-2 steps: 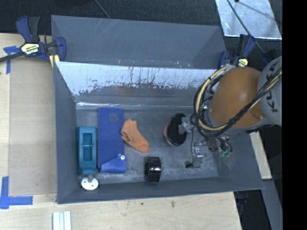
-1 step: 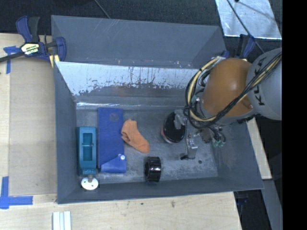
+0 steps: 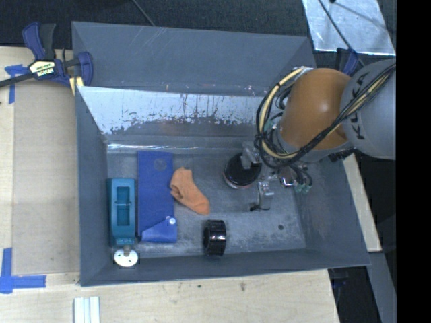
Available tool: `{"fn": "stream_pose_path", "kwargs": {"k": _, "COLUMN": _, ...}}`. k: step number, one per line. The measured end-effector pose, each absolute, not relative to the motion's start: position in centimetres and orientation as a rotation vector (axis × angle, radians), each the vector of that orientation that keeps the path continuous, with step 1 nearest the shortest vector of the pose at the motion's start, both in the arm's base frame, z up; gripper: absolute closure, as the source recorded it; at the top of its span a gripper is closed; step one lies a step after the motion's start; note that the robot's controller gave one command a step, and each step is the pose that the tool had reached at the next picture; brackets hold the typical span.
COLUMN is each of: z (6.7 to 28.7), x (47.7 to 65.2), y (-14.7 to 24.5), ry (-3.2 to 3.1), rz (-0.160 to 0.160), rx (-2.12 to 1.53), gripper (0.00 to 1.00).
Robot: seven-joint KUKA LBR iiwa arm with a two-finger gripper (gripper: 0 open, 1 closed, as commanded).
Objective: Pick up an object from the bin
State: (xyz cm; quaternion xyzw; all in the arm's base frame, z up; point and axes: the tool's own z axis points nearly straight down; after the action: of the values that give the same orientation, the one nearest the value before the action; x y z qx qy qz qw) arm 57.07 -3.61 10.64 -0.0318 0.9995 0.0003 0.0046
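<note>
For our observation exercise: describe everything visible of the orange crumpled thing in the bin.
The orange cloth looks soft and matte, perhaps a sock, crumpled and folded on itself, bulkier at its upper left and tapering to the lower right. It lies on the bin floor near the middle, its left edge against the blue flat slab. The gripper stands apart, to its right.
</note>
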Motion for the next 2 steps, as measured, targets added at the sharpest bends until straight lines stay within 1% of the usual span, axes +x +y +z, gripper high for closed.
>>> {"fn": "stream_pose_path", "kwargs": {"k": 1, "z": 7.89, "x": 60.0, "y": -2.91, "ry": 3.111, "rz": -0.002, "rx": -0.044, "gripper": 1.0}}
{"fn": "stream_pose_path", "kwargs": {"k": 2, "z": 7.88, "x": 59.99, "y": -2.91, "ry": 3.112, "rz": -0.002, "rx": -0.044, "gripper": 1.0}}
